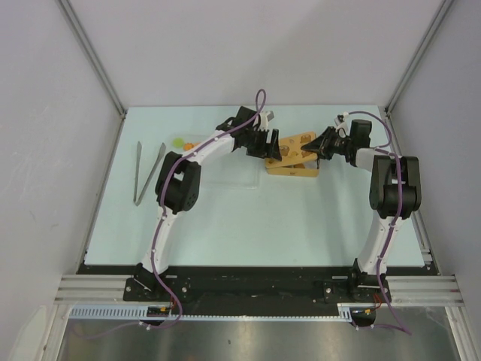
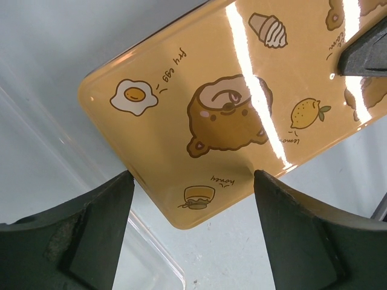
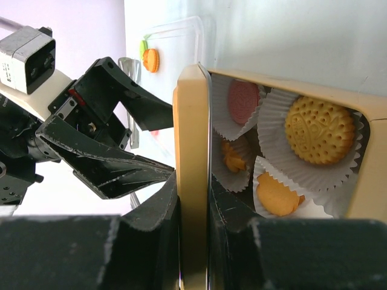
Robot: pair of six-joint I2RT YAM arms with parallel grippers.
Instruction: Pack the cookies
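Note:
A yellow tin box [image 1: 291,168] stands mid-table with its bear-printed lid [image 1: 298,143] tilted up over it. My right gripper [image 1: 313,148] is shut on the lid's edge [image 3: 193,121]. In the right wrist view the box [image 3: 370,181] holds cookies in white paper cups: a pink one [image 3: 243,99], a large orange one [image 3: 319,128] and smaller orange ones [image 3: 277,193]. My left gripper [image 1: 272,147] is open and empty beside the lid's left end; in its own view the lid [image 2: 230,115] lies just beyond the fingers [image 2: 103,229]. An orange cookie [image 3: 150,59] and a green one lie side by side on a clear tray.
A clear plastic tray [image 1: 225,171] lies left of the box, its rim [image 2: 151,248] below my left gripper. Metal tongs [image 1: 146,171] lie at the far left. The loose cookies [image 1: 181,143] sit at the tray's far left corner.

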